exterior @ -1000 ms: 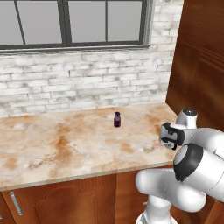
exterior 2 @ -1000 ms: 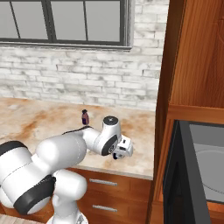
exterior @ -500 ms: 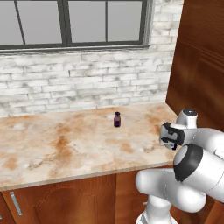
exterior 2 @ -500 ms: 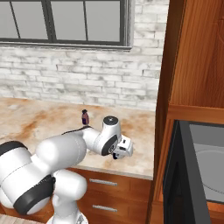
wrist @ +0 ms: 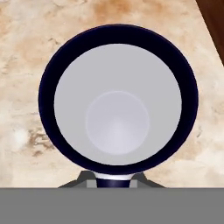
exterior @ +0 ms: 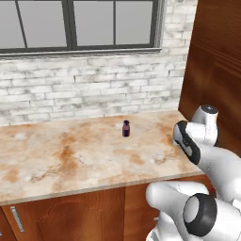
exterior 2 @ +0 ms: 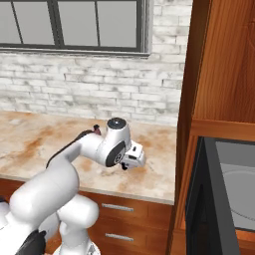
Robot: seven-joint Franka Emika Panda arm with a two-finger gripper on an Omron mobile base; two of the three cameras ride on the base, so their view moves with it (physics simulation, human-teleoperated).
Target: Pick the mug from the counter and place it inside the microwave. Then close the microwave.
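Counter (exterior: 70,160) stretches wide and beige under the brick wall, microwave (exterior 2: 224,199) standing open at the far right. Down at the counter's right end the gripper (exterior 2: 130,160) is clamped on the mug (wrist: 117,100), handle pinched between the fingers, little purple bottle (exterior: 125,128) well apart. Best lift straight up and keep it level before swinging right.

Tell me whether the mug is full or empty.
Empty. The hand view looks straight down into the mug: bare pale walls and a clean round bottom inside its dark rim, no liquid. It stands upright on the counter.
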